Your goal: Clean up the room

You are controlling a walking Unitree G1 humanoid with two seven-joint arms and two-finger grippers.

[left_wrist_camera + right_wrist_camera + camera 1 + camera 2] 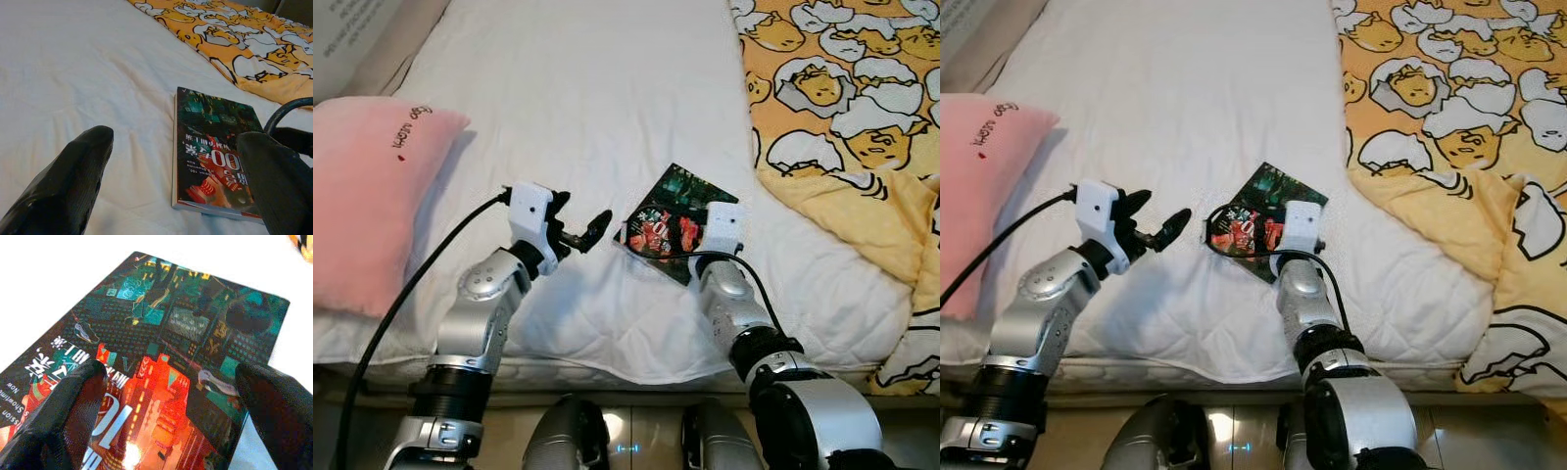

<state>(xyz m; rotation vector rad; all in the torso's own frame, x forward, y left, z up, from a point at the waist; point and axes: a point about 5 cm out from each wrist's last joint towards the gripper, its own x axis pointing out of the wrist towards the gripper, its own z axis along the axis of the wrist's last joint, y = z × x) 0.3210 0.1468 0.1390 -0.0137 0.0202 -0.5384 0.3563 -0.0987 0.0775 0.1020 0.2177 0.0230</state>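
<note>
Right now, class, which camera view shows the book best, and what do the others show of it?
The left wrist view: the whole book lies flat on the bed, cover and edge visible. The right wrist view shows the cover close up between open fingers, corners cut off. In the eye views the right gripper hides part of it.

book (661, 220) half hidden by right hand (171, 396)

Glossy book (668, 218) — flat on bed (597, 108)
</note>
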